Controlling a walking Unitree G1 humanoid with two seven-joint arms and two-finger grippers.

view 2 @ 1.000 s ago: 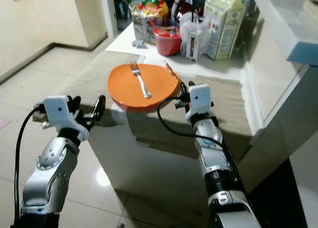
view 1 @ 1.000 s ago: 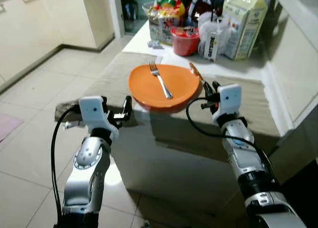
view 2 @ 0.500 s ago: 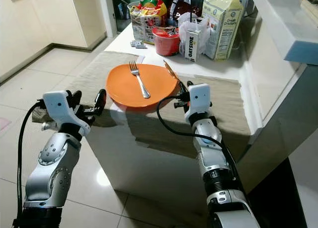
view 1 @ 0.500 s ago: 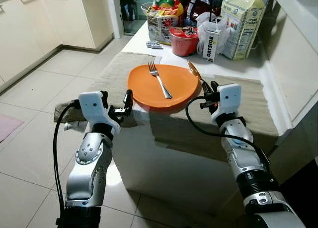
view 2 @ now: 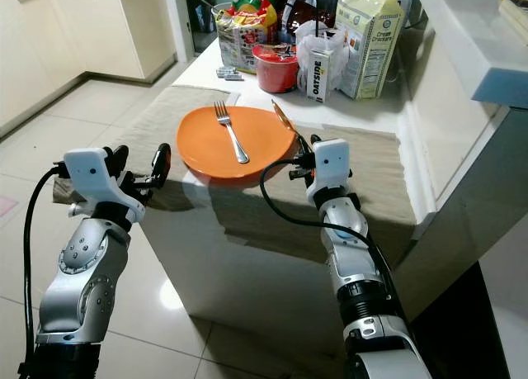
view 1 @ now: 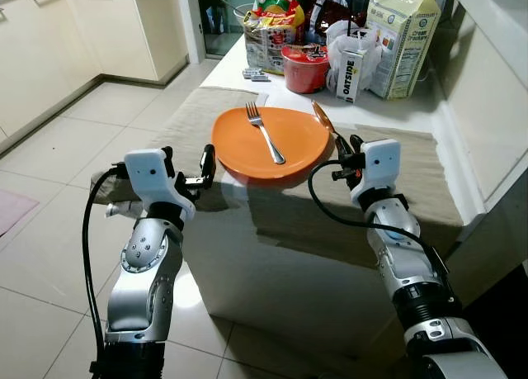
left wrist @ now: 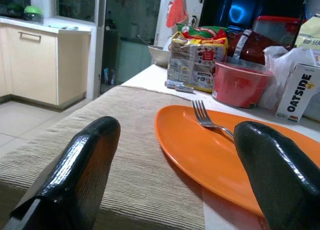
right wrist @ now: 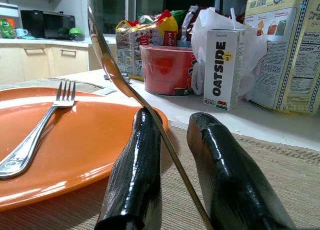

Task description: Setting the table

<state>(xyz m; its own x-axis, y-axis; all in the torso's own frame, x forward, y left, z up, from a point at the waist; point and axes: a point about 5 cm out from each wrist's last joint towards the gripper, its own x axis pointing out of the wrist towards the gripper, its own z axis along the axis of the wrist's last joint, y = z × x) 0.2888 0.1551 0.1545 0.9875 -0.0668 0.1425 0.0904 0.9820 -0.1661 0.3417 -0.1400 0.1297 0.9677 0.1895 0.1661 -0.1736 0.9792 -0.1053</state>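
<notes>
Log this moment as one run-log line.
left gripper: open, beside orange plate | right gripper: shut on spoon, right of plate | fork: on plate

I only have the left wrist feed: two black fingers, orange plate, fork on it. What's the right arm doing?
Observer: The right gripper is at the plate's right rim, pinching a spoon by its handle, bowl end raised.
Operator: Is the spoon touching the plate?
Observer: Can't tell; in the right wrist view its handle runs down between the fingers beside the rim.
Operator: Where does my left gripper sit relative to the table?
Observer: The left gripper is open at the near left edge of the beige table mat, just short of the plate.
Operator: Fork placement?
Observer: The fork lies across the plate's middle, tines toward the groceries.
</notes>
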